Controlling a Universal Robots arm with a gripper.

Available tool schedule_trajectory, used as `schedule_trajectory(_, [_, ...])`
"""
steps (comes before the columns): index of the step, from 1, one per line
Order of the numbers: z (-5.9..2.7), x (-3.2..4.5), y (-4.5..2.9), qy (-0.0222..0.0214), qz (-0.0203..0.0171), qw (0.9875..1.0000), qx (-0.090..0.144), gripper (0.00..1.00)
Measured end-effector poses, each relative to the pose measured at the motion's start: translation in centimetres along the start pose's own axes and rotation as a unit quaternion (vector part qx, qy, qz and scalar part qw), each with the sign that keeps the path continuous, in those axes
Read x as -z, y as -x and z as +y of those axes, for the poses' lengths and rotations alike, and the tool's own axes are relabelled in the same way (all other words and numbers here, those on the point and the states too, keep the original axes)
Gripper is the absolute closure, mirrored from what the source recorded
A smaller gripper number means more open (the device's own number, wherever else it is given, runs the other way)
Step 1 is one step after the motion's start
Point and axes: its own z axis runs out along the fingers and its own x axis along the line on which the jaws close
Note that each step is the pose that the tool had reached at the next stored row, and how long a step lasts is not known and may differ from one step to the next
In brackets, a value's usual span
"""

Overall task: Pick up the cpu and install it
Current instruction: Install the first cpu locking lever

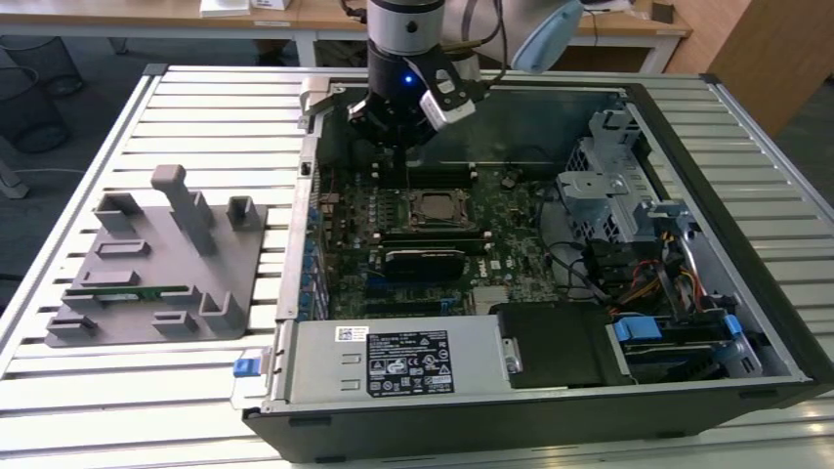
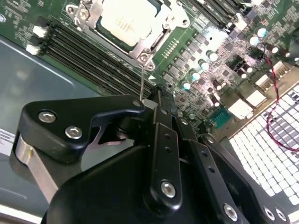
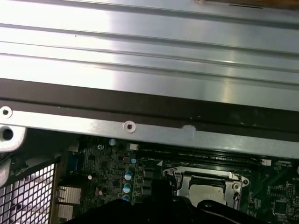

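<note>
The cpu (image 1: pixel 435 207) lies silver side up in the socket on the green motherboard (image 1: pixel 502 244), inside the open computer case. Both wrist views show the cpu (image 2: pixel 128 21) (image 3: pixel 210 193) framed by the socket's metal plate. My gripper (image 1: pixel 395 145) hangs over the board just behind the socket, near the case's far wall. In the second wrist view the gripper (image 2: pixel 148 100) has its fingers together beside a thin metal lever (image 2: pixel 141 81) that rises from the socket's corner.
A grey plastic tray (image 1: pixel 78 327) with upright blocks and a green memory stick (image 1: pixel 131 290) sits on the slatted table on the exterior view's left. Inside the case are the power supply (image 1: pixel 391 362), a drive cage (image 1: pixel 612 186) and cables (image 1: pixel 651 283). Case walls surround the board.
</note>
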Motion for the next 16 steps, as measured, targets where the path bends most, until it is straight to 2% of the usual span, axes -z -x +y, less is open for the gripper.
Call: schedule_trajectory(16, [-0.05, -0.01, 0.61, 0.0000, -0.0001, 1.0000, 0.000, 0.89])
